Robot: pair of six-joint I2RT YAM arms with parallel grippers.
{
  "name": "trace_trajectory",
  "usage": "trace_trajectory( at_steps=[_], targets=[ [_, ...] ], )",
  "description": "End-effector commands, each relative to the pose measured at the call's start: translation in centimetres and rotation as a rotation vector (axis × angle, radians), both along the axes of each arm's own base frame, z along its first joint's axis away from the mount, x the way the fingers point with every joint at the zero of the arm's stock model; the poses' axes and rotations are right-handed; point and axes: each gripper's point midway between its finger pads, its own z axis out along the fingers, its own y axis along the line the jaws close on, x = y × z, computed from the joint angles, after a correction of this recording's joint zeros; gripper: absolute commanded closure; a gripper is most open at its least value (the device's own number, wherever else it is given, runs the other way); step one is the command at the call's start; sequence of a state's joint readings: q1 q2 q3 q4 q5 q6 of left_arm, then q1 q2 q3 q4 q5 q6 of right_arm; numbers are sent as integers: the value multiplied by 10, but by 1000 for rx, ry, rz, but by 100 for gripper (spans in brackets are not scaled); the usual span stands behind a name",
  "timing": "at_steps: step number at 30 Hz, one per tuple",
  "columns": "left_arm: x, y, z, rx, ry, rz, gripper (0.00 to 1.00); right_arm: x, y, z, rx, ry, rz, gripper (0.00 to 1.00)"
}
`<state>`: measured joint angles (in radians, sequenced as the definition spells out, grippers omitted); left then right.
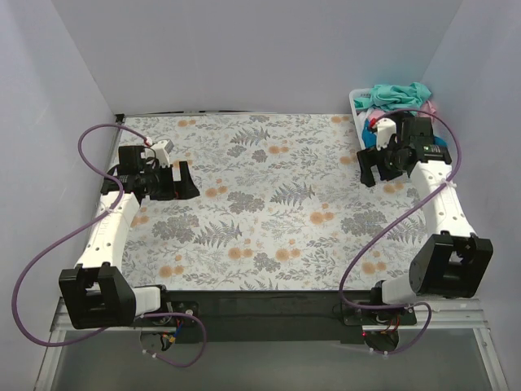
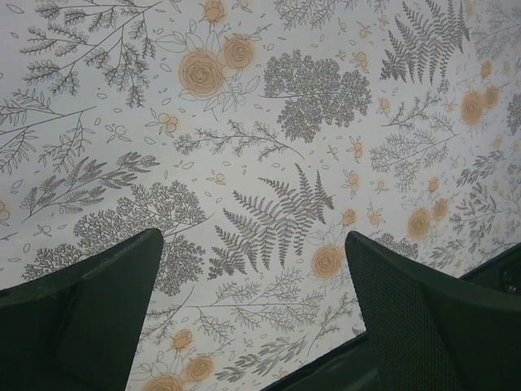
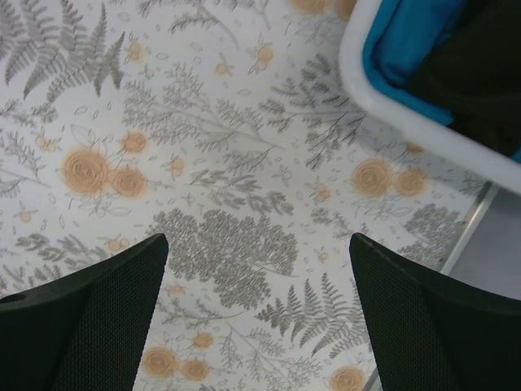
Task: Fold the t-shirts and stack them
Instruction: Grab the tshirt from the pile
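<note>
T-shirts [image 1: 389,101] lay heaped in the white basket [image 1: 356,101] at the far right corner of the table, and none was spread on the floral table cloth [image 1: 269,204]. In the top view a teal-green shirt [image 1: 404,91] crowned the pile, with a pink shirt [image 1: 432,106] showing at its right edge. The right wrist view caught blue cloth [image 3: 399,41] and black cloth [image 3: 480,73] pressed against the inside of the basket's rim. The right gripper [image 1: 378,171] hovered just beside the basket on its near side, jaws spread wide with nothing between them. The left gripper [image 1: 181,186] hung over the bare cloth well away on the left, likewise spread and empty. The shirts looked light, limp and crumpled together, so they would probably sag and bunch when lifted rather than hold any shape, and one might drag a neighbour up with it. The teal-green one seemed the natural first pick, since it lay on top and stood above the rim. A raised fold near its middle would likely give the fingers enough thickness to pinch. It would then need lifting high enough to clear the basket wall. Once laid flat, a shirt would probably handle best held at two points, such as both shoulders or both hem corners, one gripper on each, because a single grip would let it collapse into a rope.
</note>
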<state>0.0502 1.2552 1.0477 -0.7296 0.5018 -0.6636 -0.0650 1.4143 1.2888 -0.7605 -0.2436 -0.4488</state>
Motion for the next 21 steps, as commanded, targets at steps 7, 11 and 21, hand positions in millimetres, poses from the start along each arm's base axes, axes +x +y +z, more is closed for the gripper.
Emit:
trace_trajectory(
  at_steps=[7,11,21],
  targets=[
    [30,6,62,26,-237,16,5,140,-46,95,-176,-319,-112,2],
    [35,8,72,33,-275,34,5,196,-72,137,-259,-486,-194,2],
    [33,5,69,-1,-249,53,5,277,-89,120,-334,-616,-175,2]
  ],
)
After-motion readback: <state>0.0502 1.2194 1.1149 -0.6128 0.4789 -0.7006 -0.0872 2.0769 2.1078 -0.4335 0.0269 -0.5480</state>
